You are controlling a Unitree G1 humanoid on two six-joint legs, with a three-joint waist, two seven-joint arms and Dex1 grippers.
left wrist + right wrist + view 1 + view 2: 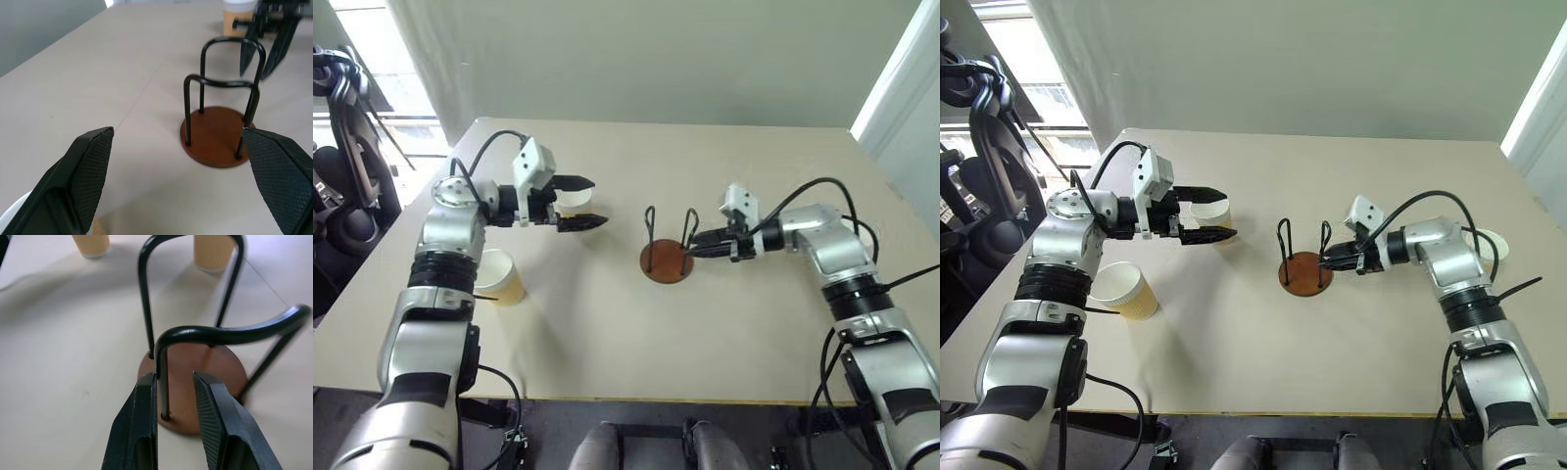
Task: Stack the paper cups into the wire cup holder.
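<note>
- Head views: the wire cup holder is standing upright near the table's middle, empty. The right gripper is reaching in from the right to the holder's right wire loop, probably having steadied or shifted it into position. The left gripper is hovering wide open and holding nothing, with one paper cup sitting between or just behind its fingers, seemingly lined up for a grasp. A second cup is standing near the left arm, and a third is showing behind the right arm.
- Left wrist view: the left fingers are spreading widely, gripping nothing, facing the holder and the right gripper beyond it.
- Right wrist view: the right fingers are straddling one wire leg with a small gap either side, so they are slightly parted, not clamping.
</note>
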